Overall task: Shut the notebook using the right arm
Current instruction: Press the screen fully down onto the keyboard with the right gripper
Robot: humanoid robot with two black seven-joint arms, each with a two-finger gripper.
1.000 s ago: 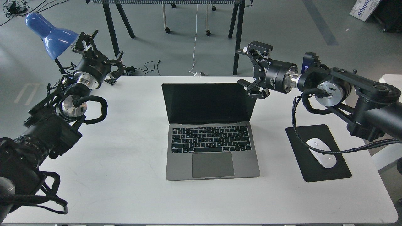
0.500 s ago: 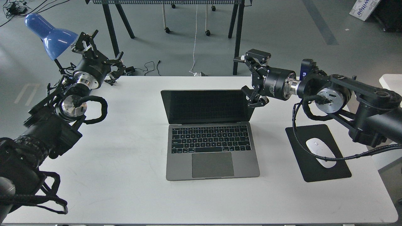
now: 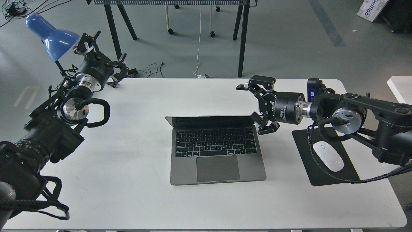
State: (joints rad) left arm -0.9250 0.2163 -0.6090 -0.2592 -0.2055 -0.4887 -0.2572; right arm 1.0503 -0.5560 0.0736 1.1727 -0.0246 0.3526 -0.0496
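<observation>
Right gripper (image 3: 257,106), fingers spread and holding nothing, has pushed the slim grey metal notebook's (image 3: 218,154) lid to about upright; mid-bench toward the near edge, it's still about half open now.

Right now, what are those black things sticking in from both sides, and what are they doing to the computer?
Those are a robot's two arms. The picture comes from a camera in the robot's head, looking down at a white table. Each arm ends in a claw with fingers, called a gripper. The right gripper is open and holds nothing; its lower fingers sit at the right corner of the notebook lid, which stands roughly upright behind the keys and is not yet shut. The left gripper hangs at the table's back left corner, next to a blue lamp; it is open. On the right, a white mouse rests on a black mouse pad.
</observation>
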